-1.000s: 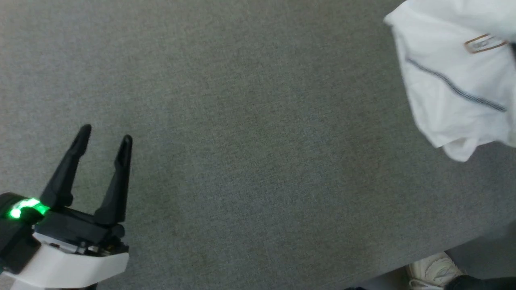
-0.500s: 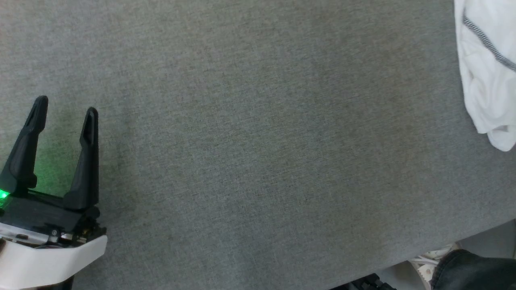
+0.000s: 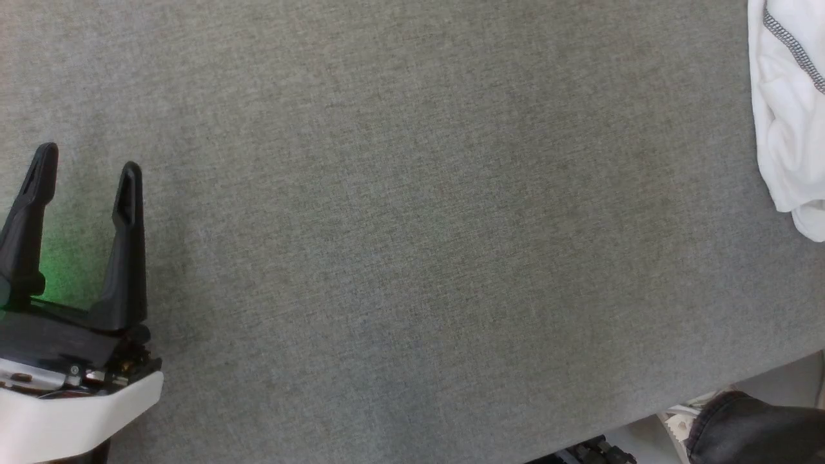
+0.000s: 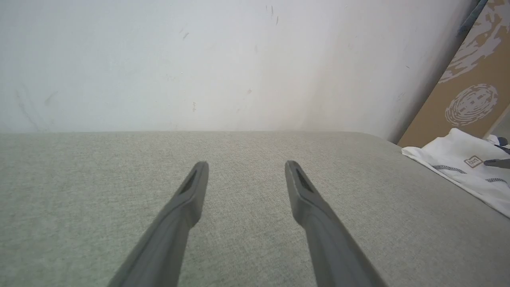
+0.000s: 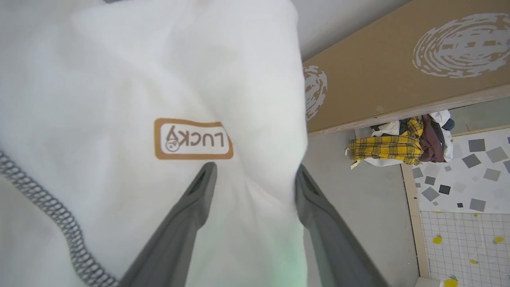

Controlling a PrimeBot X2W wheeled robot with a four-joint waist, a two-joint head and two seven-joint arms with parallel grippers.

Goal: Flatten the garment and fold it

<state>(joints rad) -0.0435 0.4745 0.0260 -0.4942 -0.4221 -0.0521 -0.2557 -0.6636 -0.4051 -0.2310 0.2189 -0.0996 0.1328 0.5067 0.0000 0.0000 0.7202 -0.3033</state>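
The garment is a white T-shirt with a dark zigzag seam, bunched at the right edge of the head view. In the right wrist view its cloth carries a brown "LUCKY" patch. There my right gripper stands open, with a fold of the cloth lying between its spread fingers. My left gripper is open and holds nothing, low over the grey surface at the far left, well away from the shirt. In the left wrist view the left gripper points at the wall, with the garment off to the right.
A grey fabric-covered table spans the head view, its near edge running across the lower right. A person's dark trouser leg shows past that edge. A white wall backs the table. A brown board leans nearby, with a pile of clothes on the floor.
The garment now sits further toward the picture's right edge and the left gripper further left. The left gripper stays open.
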